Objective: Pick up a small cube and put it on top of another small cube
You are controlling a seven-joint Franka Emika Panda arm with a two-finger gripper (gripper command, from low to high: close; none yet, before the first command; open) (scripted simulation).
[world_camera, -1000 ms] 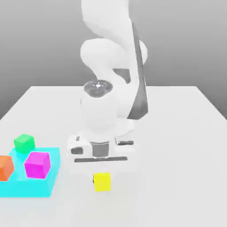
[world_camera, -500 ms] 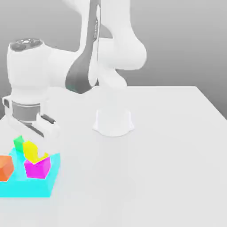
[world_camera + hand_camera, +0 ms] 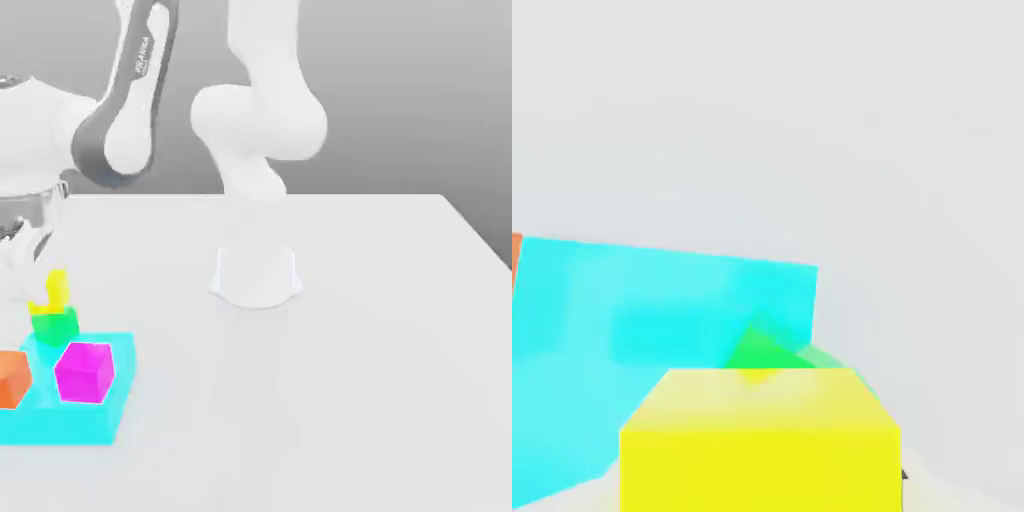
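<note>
Cyan is lying nearest in the exterior view: a flat platform (image 3: 60, 425) is sitting at the table's (image 3: 380, 350) 8 o'clock corner. An orange cube (image 3: 10, 378) is resting on it at the platform's 9 o'clock side. A magenta cube (image 3: 84, 372) is sitting just beside the orange one, at its 3 o'clock. Behind them, at the magenta cube's 11 o'clock, the green cube (image 3: 55, 326) is standing on the platform's far edge.

The yellow cube (image 3: 52, 290) is sitting level on top of the green cube, touching its upper face. In the hand view the yellow cube (image 3: 760, 440) is looming closest, with the green cube (image 3: 762, 350) peeking out just beyond it and the platform (image 3: 632, 310) spreading behind.

The gripper (image 3: 20, 255) is hovering near the yellow cube, at its 10 o'clock, against the exterior view's left edge. Whether it is clasping the cube or has released it cannot be told.

Farther back, the arm's white base (image 3: 255, 275) is standing at the table's middle, at 2 o'clock from the stacked cubes and well apart from them. The arm is rising from the base and bending over toward 9 o'clock.
</note>
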